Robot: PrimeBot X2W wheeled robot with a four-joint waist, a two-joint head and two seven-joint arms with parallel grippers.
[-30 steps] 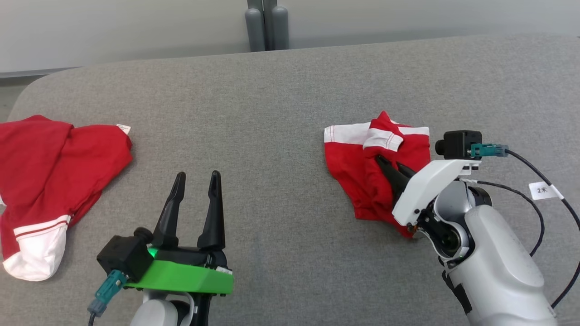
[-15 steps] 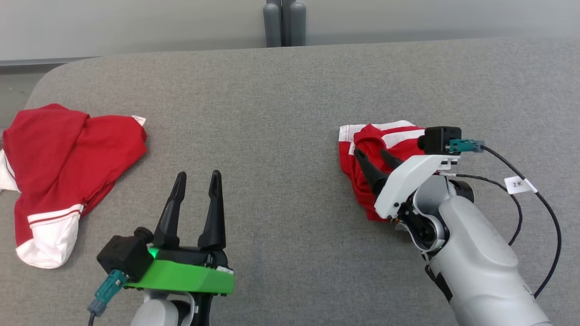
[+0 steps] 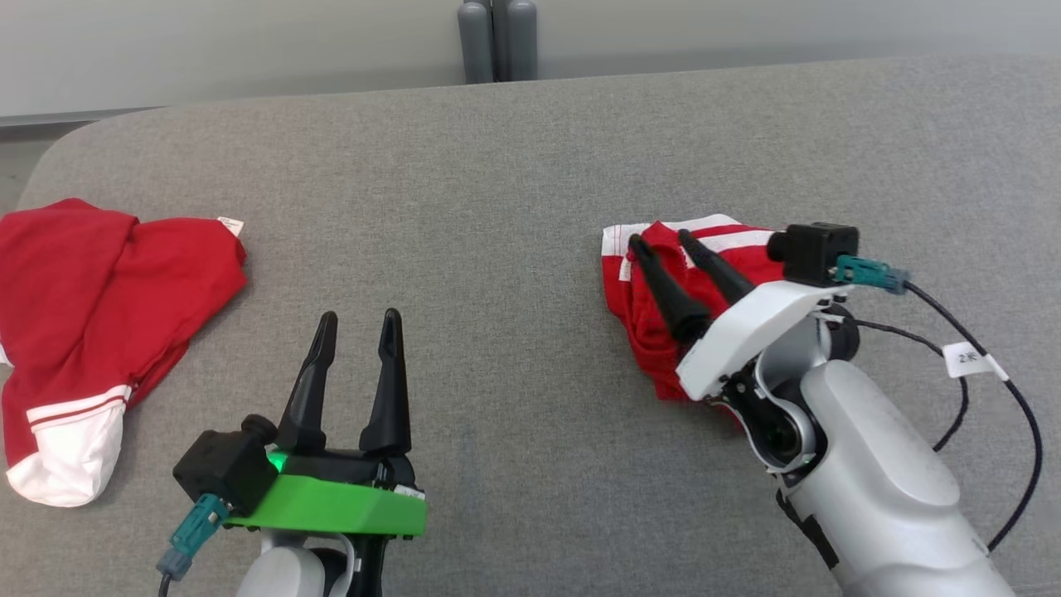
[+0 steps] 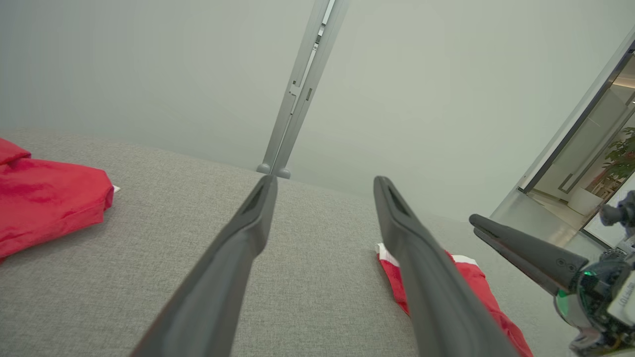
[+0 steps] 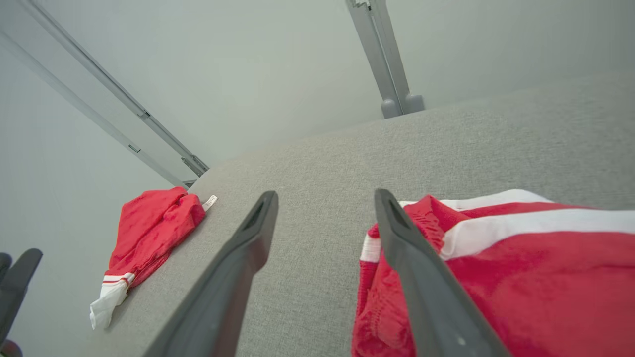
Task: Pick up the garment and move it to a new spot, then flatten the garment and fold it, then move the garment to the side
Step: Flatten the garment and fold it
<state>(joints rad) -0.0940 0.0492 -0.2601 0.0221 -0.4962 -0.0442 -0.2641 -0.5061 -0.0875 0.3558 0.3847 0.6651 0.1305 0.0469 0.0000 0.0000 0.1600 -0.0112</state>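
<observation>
Right tool (image 3: 660,238) has let go of the red-and-white garment (image 3: 632,308) and lifted, jaws apart; left tool (image 3: 360,315) hovers likewise released

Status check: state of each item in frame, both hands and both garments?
Left hand: open, empty, above the grey surface.
Right hand: open, nothing between its fingers, poised over the right garment.
Right garment: folded over, slightly uneven, lying on the surface, not gripped.
Left garment: crumpled heap near the surface's left edge, nothing touching it.
</observation>
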